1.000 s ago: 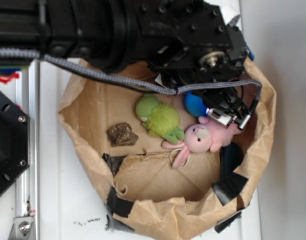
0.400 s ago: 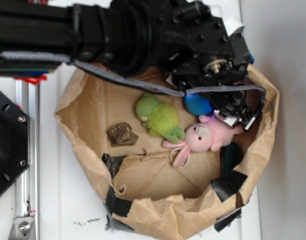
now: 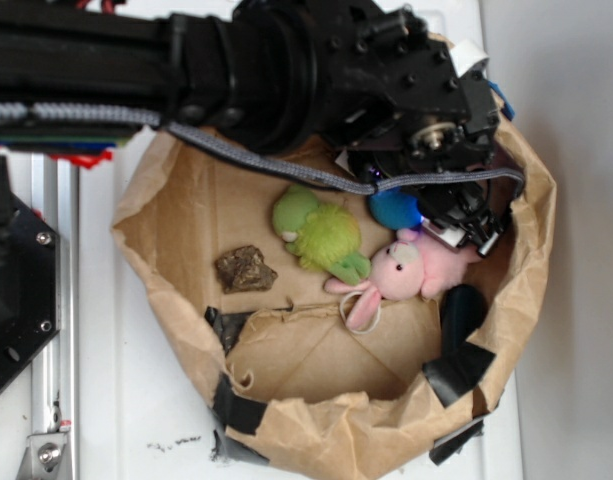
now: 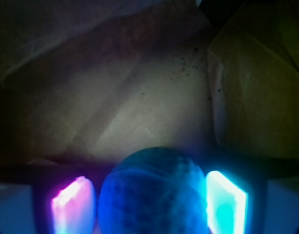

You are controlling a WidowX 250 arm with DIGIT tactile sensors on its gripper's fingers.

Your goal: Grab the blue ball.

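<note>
While the fuzzy teal-blue ball (image 4: 154,192) sat by the brown paper wall (image 4: 247,83), the black gripper (image 4: 149,202) stood spread, fingers flanking it.

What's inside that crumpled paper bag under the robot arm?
Inside the paper bag: a green plush toy, a pink bunny, a brown lump and a blue ball between the gripper fingers. The arm covers the bag's upper part.

Black arm (image 3: 286,70) studded with screws, grey braided cable (image 3: 246,160) trailing toward 9 o'clock; glowing pink and cyan fingers (image 4: 226,202).
</note>
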